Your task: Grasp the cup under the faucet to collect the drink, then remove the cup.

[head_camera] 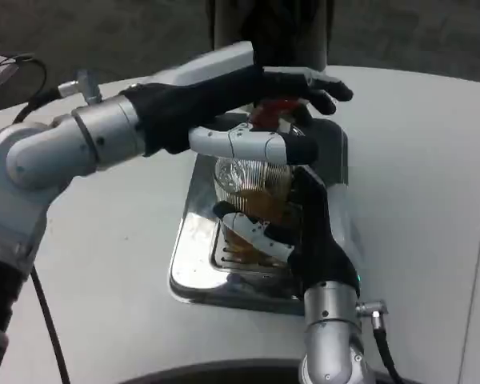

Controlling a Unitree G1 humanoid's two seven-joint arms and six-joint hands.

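Note:
A clear ribbed cup (252, 180) is held above the steel drip tray (194, 268) under the faucet, with amber drink (260, 210) in its lower part. My right hand (310, 234) reaches in from below and grips the cup, its fingers wrapped round the front and right side. My left hand (224, 104) comes in from the left and lies over the red faucet lever (274, 110). Its fingers stretch out flat over the lever and its thumb runs across in front of the cup's top. The faucet spout is hidden behind the left hand.
The dark dispenser column (272, 32) rises behind the tray at the table's back. A black cable (28, 76) and a small device lie at the far left edge. White table surface (416, 184) spreads to the right and left of the tray.

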